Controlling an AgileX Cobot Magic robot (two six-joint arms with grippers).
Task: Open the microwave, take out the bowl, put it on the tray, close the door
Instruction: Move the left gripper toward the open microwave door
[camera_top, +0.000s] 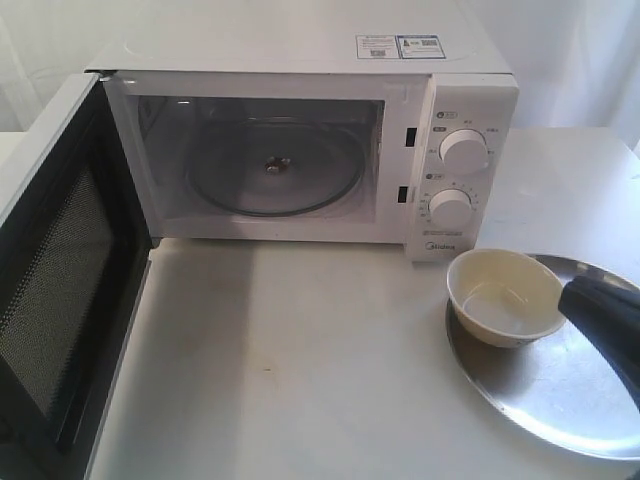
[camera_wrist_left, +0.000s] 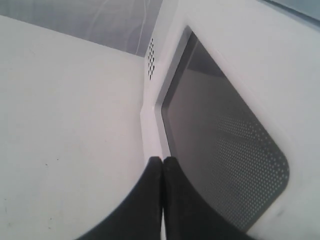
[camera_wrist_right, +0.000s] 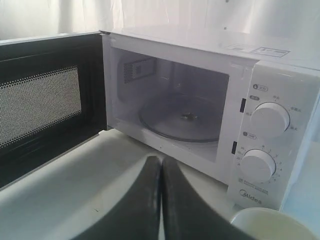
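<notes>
My right claw (camera_wrist_right: 161, 162) is pressed together on nothing, just beside the bowl (camera_top: 505, 295) at its 3 o'clock; I cannot tell whether it touches the rim. The bowl stands upright on the tray (camera_top: 560, 410), near the tray's 10 o'clock rim, down at 4 o'clock in the exterior view. The microwave (camera_top: 300, 60) sits at 12 o'clock with only its glass turntable (camera_top: 265, 165) inside, so I judge that closing is what remains.

The door (camera_top: 60, 290) stands wide open at 8 o'clock, running from its hinge at 11 o'clock out toward 7 o'clock. My left claw (camera_wrist_left: 163, 161), fingers also pressed together and empty, is at the door's outer face beside the window frame (contact looks likely, but I cannot be sure). That arm is far nearer than my right, and the push needs to carry the free edge round toward 3 o'clock.
</notes>
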